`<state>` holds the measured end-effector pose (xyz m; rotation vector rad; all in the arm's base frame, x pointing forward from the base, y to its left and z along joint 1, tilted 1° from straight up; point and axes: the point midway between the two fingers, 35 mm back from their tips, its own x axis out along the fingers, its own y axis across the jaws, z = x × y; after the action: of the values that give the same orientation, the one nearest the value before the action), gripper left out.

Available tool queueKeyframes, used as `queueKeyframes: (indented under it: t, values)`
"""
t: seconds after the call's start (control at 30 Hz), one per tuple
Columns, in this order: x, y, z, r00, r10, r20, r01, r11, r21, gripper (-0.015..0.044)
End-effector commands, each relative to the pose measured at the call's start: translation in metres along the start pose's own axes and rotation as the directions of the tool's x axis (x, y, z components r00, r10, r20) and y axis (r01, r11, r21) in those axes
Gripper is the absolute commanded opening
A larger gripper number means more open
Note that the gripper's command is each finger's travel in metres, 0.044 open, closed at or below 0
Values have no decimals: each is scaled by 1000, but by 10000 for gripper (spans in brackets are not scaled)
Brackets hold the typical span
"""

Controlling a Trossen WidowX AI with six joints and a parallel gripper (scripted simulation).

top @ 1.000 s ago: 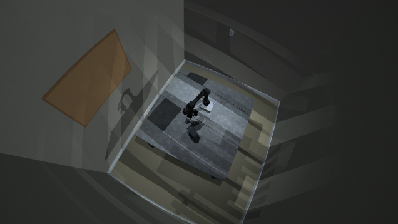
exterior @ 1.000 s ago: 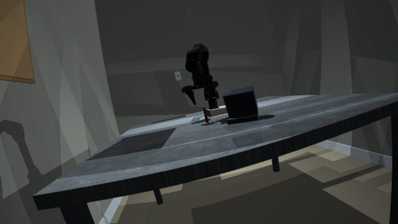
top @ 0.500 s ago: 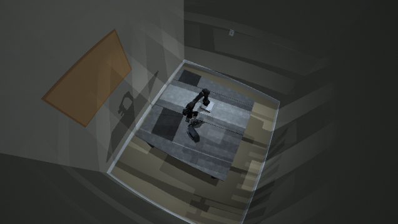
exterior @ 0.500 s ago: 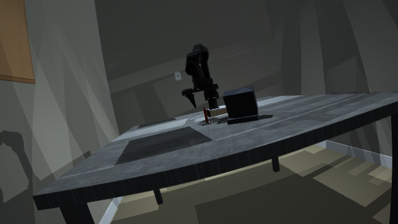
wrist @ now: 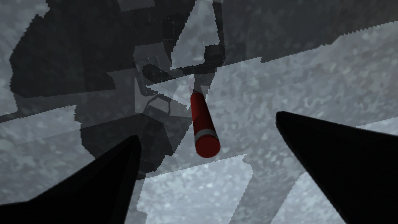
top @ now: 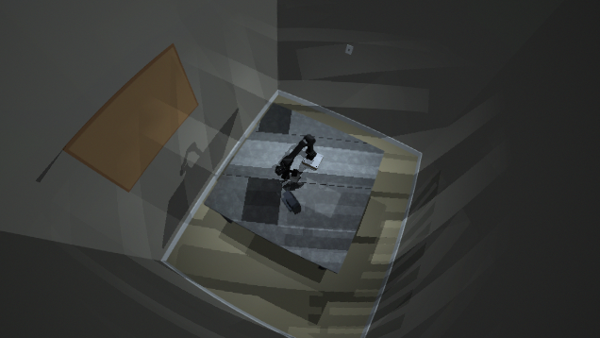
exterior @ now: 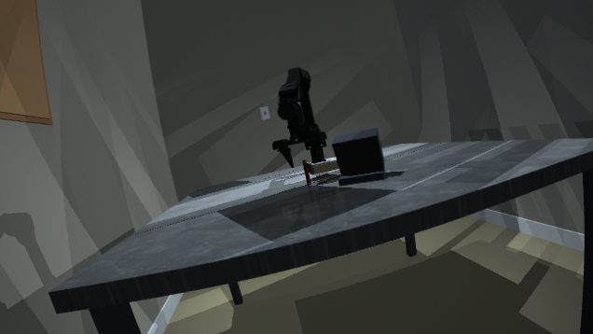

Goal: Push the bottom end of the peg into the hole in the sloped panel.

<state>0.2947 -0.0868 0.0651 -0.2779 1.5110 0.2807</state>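
From here, the red peg (exterior: 306,173) (wrist: 204,122) stands upright on the worktop (exterior: 186,224) (top: 325,227), mid-frame in the wrist view, between but clear of the wide-open, empty fingers.

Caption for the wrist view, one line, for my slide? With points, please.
Open hand (wrist: 208,129), its fingers either side of the upright red peg (wrist: 203,117).

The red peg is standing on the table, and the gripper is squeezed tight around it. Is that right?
Not quite: the gripper isn't squeezed around the red peg. The wrist view shows it wide open. The peg is standing on the table.
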Motion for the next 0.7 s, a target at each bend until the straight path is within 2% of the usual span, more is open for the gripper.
queueKeyframes:
  t: [0.0, 0.47, 0.67]
  values:
    - [9, 1, -1, 1000, 8, -4, -8, 1000, -5, 440]
    - [26, 2, -2, 1000, 8, -4, -8, 1000, -5, 440]
    - [22, 2, -2, 1000, 2, -3, -2, 1000, -1, 282]
